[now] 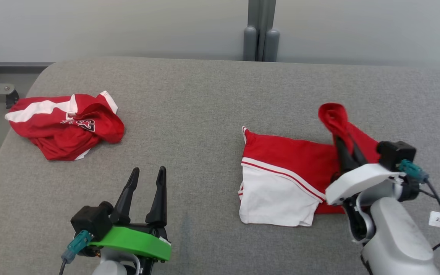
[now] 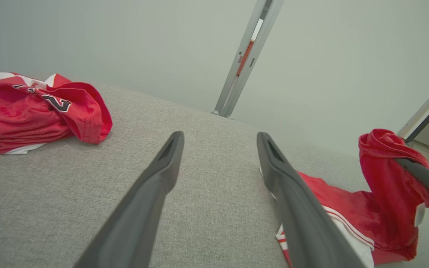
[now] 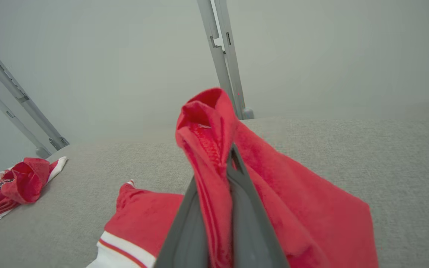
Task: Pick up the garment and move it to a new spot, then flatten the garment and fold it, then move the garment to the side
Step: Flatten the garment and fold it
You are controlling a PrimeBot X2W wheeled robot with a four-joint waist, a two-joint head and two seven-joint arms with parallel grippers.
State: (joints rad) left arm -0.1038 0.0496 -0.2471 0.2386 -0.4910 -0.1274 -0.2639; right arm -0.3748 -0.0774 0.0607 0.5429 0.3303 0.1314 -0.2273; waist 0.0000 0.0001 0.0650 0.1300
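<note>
Red-and-white garment lies right of centre on the grey padded surface, and we pinch its raised red edge in the right gripper, so we should carry it low and even while the left gripper hovers empty, fingers wide, off to its left.

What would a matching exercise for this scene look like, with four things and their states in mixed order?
Things:
1. left gripper
2. right gripper
3. numbered red jersey
4. red and white garment

States:
A. crumpled in a heap, on the robot's left
B. partly flat, one red edge lifted
C. open, holding nothing
D. shut on red cloth

Pairs: 1-C, 2-D, 3-A, 4-B
</note>
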